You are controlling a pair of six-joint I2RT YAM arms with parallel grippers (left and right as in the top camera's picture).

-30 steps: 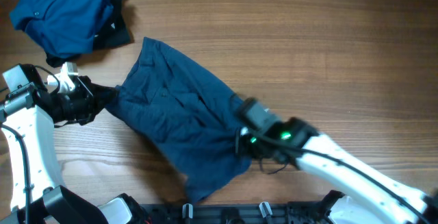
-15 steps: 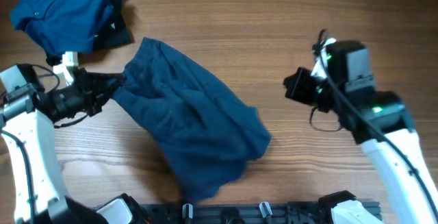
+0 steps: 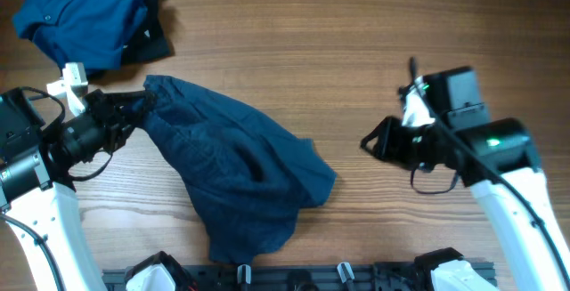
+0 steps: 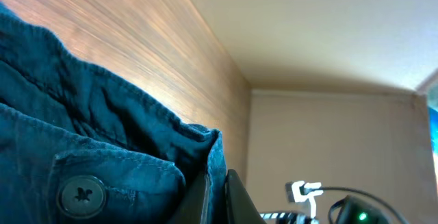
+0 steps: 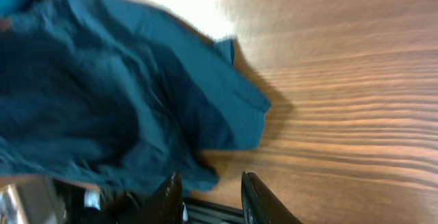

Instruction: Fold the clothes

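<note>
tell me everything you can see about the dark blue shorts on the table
The shorts are soft, dark navy woven cloth with seams and a button. They lie crumpled and unfolded, diagonally across the wooden table. The left gripper pinches their upper left edge.

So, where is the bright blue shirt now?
Overhead, the bright blue shirt lies bunched in the top-left corner, just beyond the left gripper and the navy shorts.

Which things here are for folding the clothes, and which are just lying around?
For the job: shorts, gripped by the left pincer; shirt, heaped at the far left; right pincer, open, holding nothing.
Not for folding: table; black rail along its near edge.
</note>
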